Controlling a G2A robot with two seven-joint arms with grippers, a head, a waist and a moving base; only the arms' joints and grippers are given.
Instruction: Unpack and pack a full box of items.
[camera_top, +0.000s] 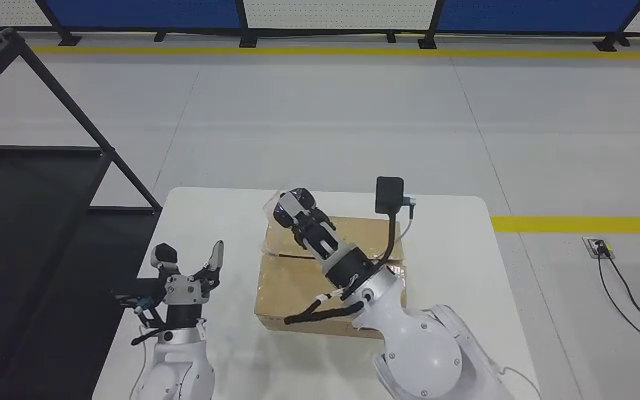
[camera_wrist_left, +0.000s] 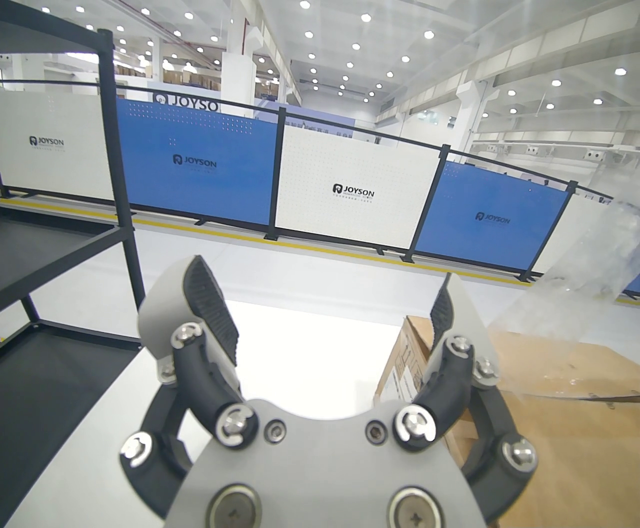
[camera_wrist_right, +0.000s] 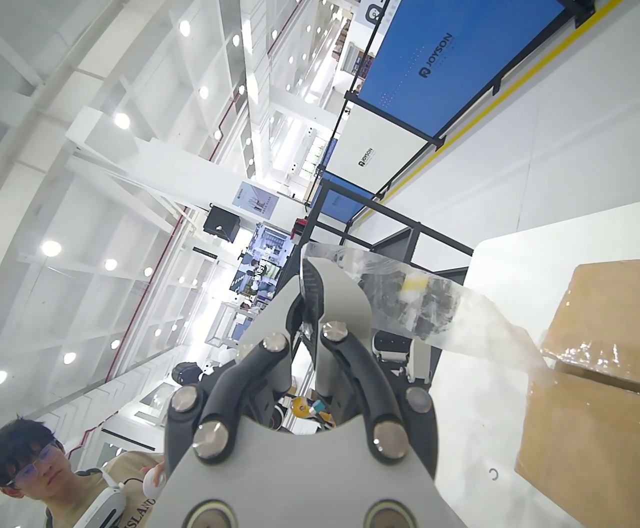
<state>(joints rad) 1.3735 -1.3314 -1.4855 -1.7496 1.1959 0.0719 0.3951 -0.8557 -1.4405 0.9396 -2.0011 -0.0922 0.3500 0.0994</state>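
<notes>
Box (camera_top: 285, 290) shut, counter (camera_top: 450, 250) centre. Right tool (camera_top: 297, 208) over box's 11 o'clock corner, clenched on clear tape (camera_wrist_right: 425, 305) strip, other end stuck to box seam. Left tool (camera_top: 190, 255) released, empty, at box's 9 o'clock.

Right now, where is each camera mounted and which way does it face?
Top: above the arms, looking down at table, box; both arms show.
Left wrist: on that wrist, facing across table to fence panels; open left tool shows.
Right wrist: on that wrist, tilted up at ceiling; right tool shut on tape.
Shared: all three see the box.
</notes>
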